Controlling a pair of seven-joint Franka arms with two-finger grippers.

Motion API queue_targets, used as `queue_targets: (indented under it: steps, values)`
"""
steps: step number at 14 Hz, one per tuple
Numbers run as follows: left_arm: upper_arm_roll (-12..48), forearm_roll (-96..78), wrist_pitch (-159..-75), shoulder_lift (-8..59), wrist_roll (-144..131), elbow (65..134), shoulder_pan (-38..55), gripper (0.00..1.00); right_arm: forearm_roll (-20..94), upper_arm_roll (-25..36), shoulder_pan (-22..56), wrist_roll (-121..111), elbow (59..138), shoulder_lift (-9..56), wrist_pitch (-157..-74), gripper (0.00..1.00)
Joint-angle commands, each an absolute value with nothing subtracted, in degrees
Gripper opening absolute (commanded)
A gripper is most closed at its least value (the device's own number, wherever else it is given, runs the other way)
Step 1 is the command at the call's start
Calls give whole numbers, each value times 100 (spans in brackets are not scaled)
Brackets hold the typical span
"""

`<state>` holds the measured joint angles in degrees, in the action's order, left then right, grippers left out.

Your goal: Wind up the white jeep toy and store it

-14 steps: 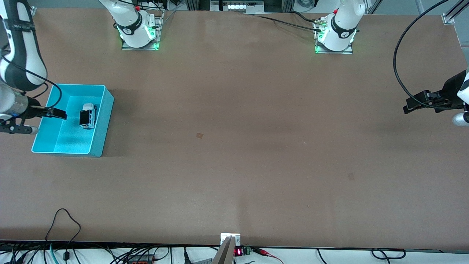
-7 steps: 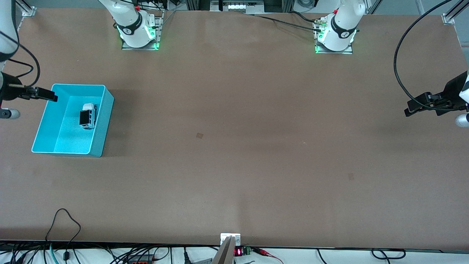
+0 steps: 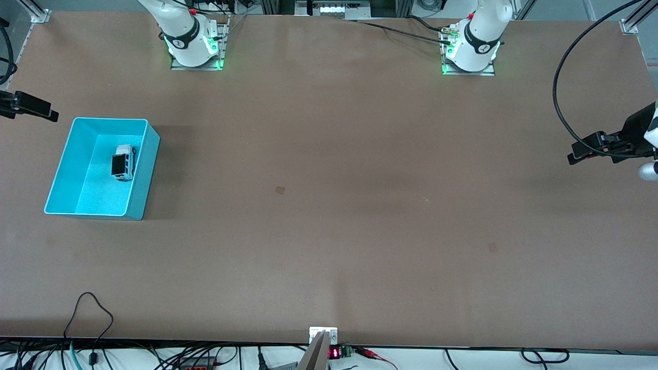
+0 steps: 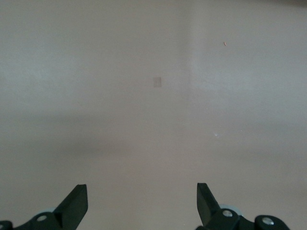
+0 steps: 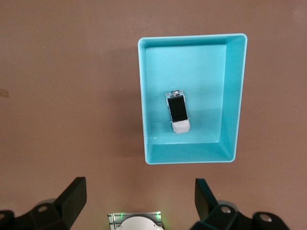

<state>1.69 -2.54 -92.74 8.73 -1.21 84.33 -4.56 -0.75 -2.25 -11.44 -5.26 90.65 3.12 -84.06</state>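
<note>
the jeep is seen lying in the teal bin at the right arm's end of the table, so storing is judged done. the right gripper is held wide open and empty near the bin; the left gripper is parked open, empty, at the left arm's end. the brown tabletop is otherwise bare; cables are strung along its near edge.
</note>
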Motion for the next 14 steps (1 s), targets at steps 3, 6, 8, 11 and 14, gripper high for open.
queue_targets:
  steps: [3, 6, 8, 11, 14]
  values:
    - [193, -325, -9351, 809, -123, 8508, -492, 100, 88, -105, -748, -466, 9070, 510, -8420, 100]
    - [71, -334, -9343, 809, -123, 8499, -299, 100, 70, -105, -572, -439, 9062, 501, -8429, 100]
    - [9, -343, -9343, 826, -123, 8482, -255, 100, 18, -105, -536, -440, 9062, 492, -8429, 100]
    - [-281, -334, -9334, 817, -123, 8455, 26, 100, -61, -105, -475, -448, 9053, 492, -8437, 100]
    - [-220, -369, -9343, 809, -114, 8455, -53, 100, -97, -105, -475, -264, 9053, 501, -8438, 100]
